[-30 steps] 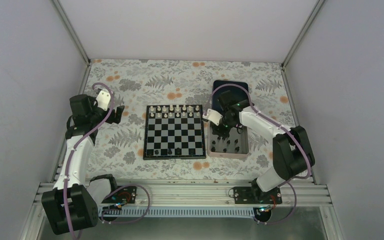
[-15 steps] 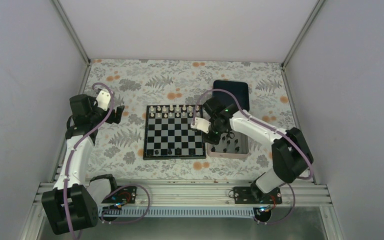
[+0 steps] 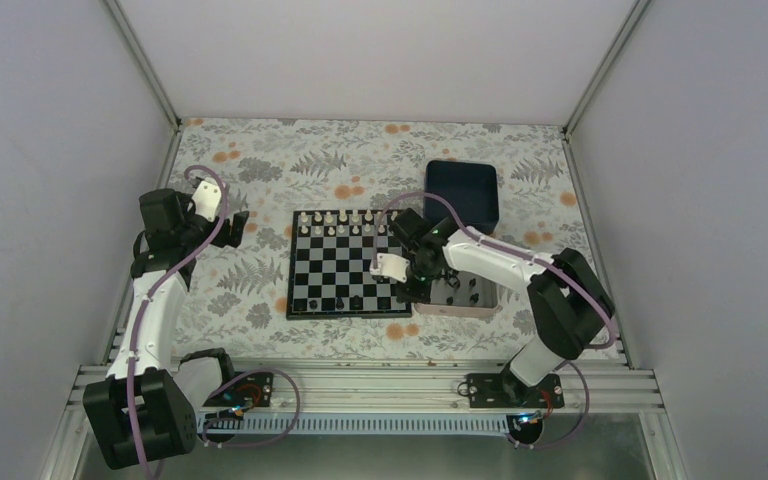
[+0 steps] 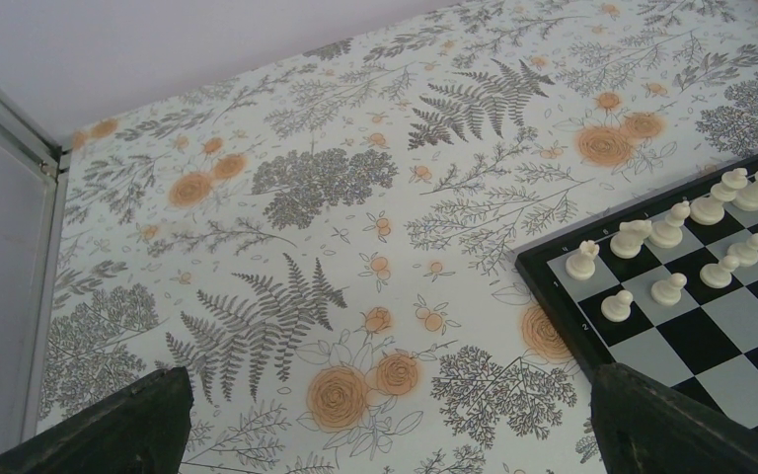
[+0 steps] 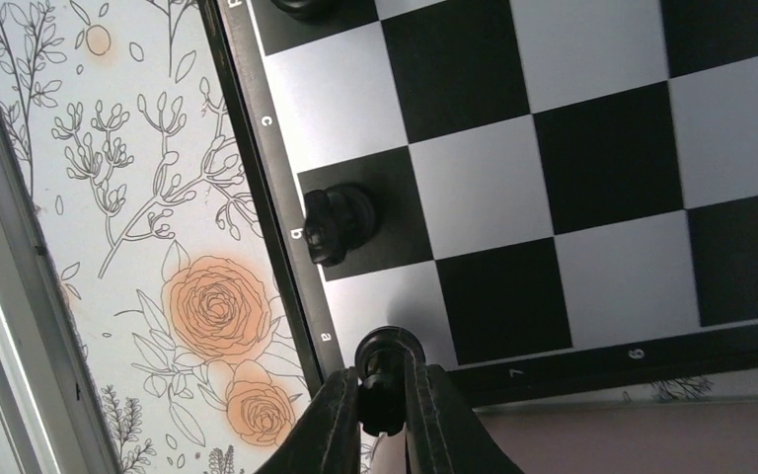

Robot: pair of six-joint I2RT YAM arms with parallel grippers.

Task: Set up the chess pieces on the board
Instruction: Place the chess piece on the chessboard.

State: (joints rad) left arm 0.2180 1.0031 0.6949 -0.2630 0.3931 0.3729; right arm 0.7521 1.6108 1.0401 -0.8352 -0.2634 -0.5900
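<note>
Right gripper [image 5: 385, 395] jaws pinch a black piece [image 5: 387, 367], seemingly a pawn, over the board [image 5: 592, 178] corner. Released tilted, it may topple off the edge or knock its neighbour [image 5: 339, 225]. Left gripper [image 4: 385, 444] gapes empty.

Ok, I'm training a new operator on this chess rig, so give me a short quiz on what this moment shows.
1. True or false: the left claw holds a white pawn.
2. The right claw grips: A) a black chess piece, B) a white piece, C) nothing.
3. What colour are the pieces lining the far two rows of the board?
Key: 1 false, it is open and empty; 2 A; 3 white.
</note>
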